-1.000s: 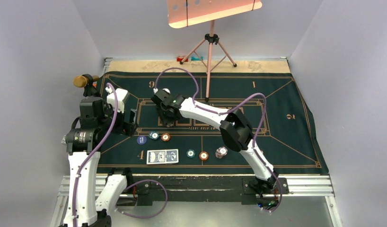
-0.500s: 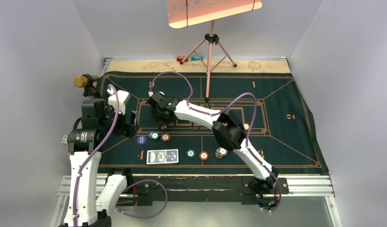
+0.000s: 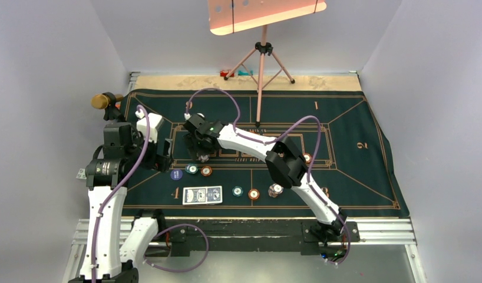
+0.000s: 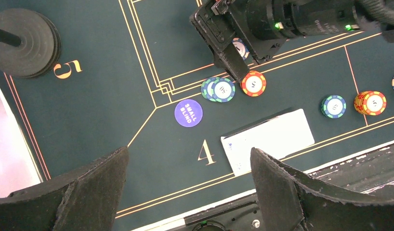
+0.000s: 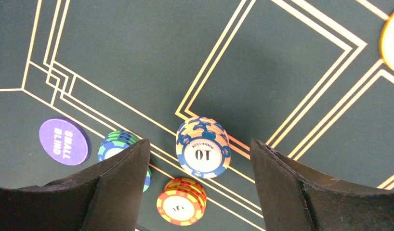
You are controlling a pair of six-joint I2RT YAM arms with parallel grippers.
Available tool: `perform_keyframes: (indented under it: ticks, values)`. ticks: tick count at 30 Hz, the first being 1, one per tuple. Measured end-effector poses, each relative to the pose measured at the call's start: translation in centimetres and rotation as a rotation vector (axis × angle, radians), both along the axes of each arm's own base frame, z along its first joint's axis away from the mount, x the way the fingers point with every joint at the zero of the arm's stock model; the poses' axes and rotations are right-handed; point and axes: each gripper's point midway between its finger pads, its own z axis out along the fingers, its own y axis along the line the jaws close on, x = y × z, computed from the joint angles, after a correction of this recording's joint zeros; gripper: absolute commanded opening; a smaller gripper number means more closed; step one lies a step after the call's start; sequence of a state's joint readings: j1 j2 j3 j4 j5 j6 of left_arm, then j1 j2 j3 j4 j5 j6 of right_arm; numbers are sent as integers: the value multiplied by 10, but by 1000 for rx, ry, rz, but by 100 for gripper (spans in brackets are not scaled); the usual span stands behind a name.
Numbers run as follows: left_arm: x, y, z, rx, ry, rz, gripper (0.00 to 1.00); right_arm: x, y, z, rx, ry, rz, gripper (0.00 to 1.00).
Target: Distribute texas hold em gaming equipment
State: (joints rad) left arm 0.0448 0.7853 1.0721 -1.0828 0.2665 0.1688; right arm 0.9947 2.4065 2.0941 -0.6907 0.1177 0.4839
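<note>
Green felt mat (image 3: 356, 171) covers the table under both arms. Over the last second the right arm has swung toward the left of the top view and folded lower, uncovering a lone chip (image 3: 307, 158) right of centre that its elbow had hidden. The right gripper (image 3: 200, 148) has come from the leftmost box down to the gold line just above the teal chips (image 3: 192, 169) and the orange chip (image 3: 206, 171).

In the right wrist view its jaws stand wide apart. A blue-and-orange stack (image 5: 203, 147) marked 10 sits upright on the felt between them, touched by neither finger, so nothing is grasped. The pictures do not show whether the stack was just let go or is about to be taken. Either way this stack looks like the piece in hand, and the next move is probably a close or a lift.

The left gripper (image 4: 189, 154) has barely shifted. It hangs released and empty at the left of the mat, over the Small Blind disc (image 4: 188, 112), with the cards (image 4: 267, 140) at lower centre of its view.
</note>
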Motion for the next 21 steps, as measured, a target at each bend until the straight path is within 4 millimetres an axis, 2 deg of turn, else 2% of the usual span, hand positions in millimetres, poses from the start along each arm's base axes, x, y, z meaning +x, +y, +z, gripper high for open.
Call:
perform_keyframes:
  ticks: [3, 6, 8, 11, 13, 14, 16, 17, 21]
  values:
    - [0, 0, 0, -1, 0, -2, 100, 3, -5, 17, 3, -26, -5, 82]
    - [0, -1, 0, -2, -2, -11, 100, 1, -26, 53, 21, -62, -22, 87]
    - [0, -2, 0, -4, -1, -15, 100, 0, -50, 88, 40, -104, -49, 90]
    - [0, -2, 0, -2, 2, -22, 100, -4, -97, 143, 71, -188, -117, 92]
    - [0, -2, -1, 3, 2, -29, 100, -10, -127, 163, 83, -220, -163, 93]
    - [0, -2, -1, 5, 2, -32, 100, -14, -145, 165, 86, -228, -189, 93]
    - [0, -2, -1, 9, 1, -38, 100, -28, -184, 153, 56, -203, -237, 94]
    - [0, -2, -1, 8, 1, -40, 100, -37, -206, 139, 24, -177, -262, 95]
    - [1, -3, -2, 11, 4, -49, 100, -70, -265, 94, -104, -73, -332, 95]
